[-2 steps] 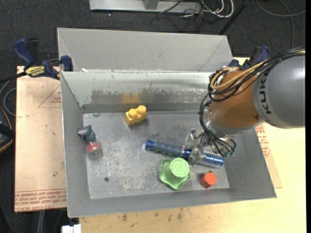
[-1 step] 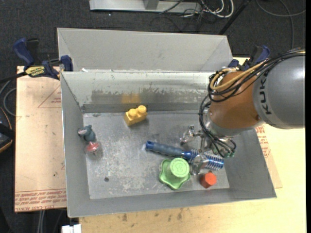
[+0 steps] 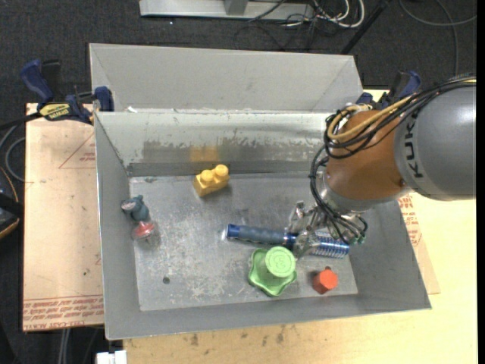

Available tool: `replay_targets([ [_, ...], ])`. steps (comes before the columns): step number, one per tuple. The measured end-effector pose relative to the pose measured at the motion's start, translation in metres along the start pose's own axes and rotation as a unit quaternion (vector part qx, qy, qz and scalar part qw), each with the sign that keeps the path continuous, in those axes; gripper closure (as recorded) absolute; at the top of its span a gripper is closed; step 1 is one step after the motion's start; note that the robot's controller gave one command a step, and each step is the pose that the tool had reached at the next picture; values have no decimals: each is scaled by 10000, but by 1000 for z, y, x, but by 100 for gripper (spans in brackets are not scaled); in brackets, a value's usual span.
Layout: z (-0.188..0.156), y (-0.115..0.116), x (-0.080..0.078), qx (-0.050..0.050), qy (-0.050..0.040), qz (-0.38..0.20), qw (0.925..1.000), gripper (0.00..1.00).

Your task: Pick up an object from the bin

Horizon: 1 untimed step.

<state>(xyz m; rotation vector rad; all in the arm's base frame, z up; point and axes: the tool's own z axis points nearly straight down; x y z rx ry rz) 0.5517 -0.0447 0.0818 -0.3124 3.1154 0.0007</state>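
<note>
Blue stick [image 3: 258, 236] by green cap [image 3: 273, 270]: gripper [image 3: 305, 233] low at its right end, looks like grasp step, claw state can't tell; next needs firm closure, then clean lift.

Robot lab test cell, research rig setup.
You're looking at an industrial arm [image 3: 436, 146] with KUKA lettering, an orange wrist cover [image 3: 367, 174] and looped cables [image 3: 362, 124], reaching into a scuffed grey metal bin [image 3: 227, 136]. The bin holds odd test bits like a yellow toy block [image 3: 211, 180] and a green cap [image 3: 273, 270]. Around it you get dark carpet [image 3: 76, 14], loose cords [image 3: 337, 6] and a metal stand base [image 3: 227, 4].
</note>
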Motion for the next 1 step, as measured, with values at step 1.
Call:
replay_targets([
  [1, -122, 3, -14, 7, 3, 145, 9999, 100],
])
